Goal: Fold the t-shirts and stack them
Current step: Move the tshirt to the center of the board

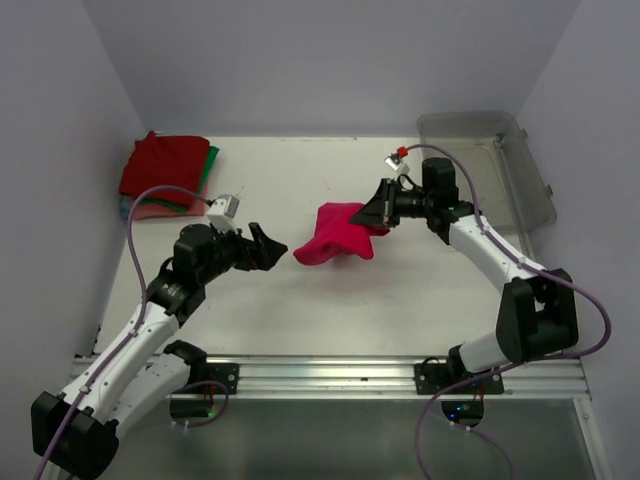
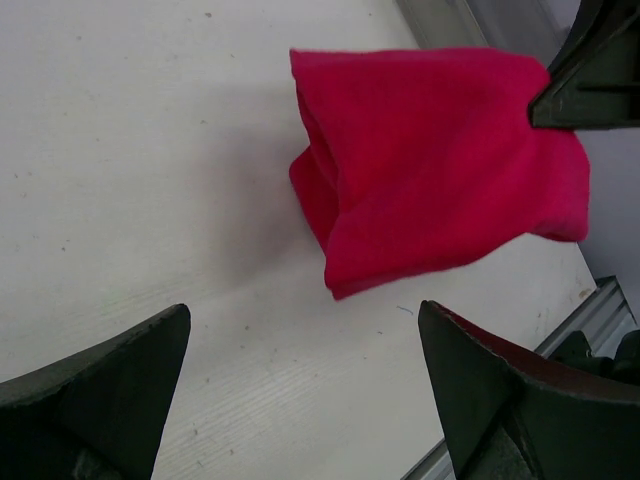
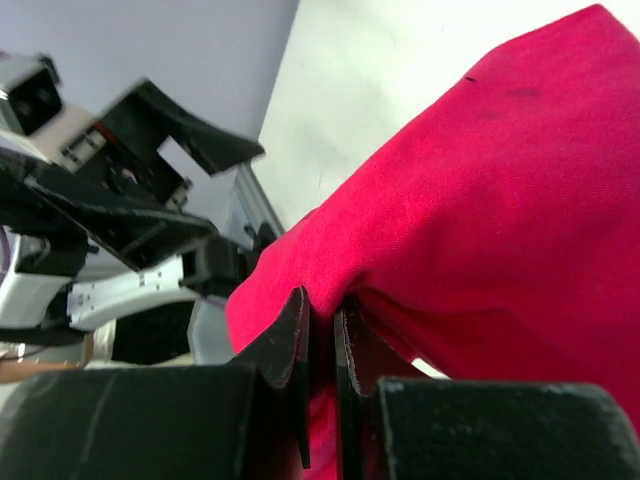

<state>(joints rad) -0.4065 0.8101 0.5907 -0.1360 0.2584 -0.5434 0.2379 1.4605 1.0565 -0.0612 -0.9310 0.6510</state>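
A bright crimson-pink t-shirt [image 1: 335, 236] hangs bunched over the middle of the table, its lower fold clear of the surface [image 2: 430, 170]. My right gripper [image 1: 372, 214] is shut on the shirt's right edge, cloth pinched between its fingers [image 3: 322, 305]. My left gripper [image 1: 270, 246] stands open to the left of the shirt, a short way apart from it, with nothing between its fingers [image 2: 305, 330]. A stack of folded t-shirts [image 1: 165, 175], dark red on top with green and salmon-pink edges showing, lies at the far left corner.
A clear grey plastic bin [image 1: 490, 165] stands at the far right, behind my right arm. White walls close in the table on both sides and the back. A metal rail [image 1: 330, 375] runs along the near edge.
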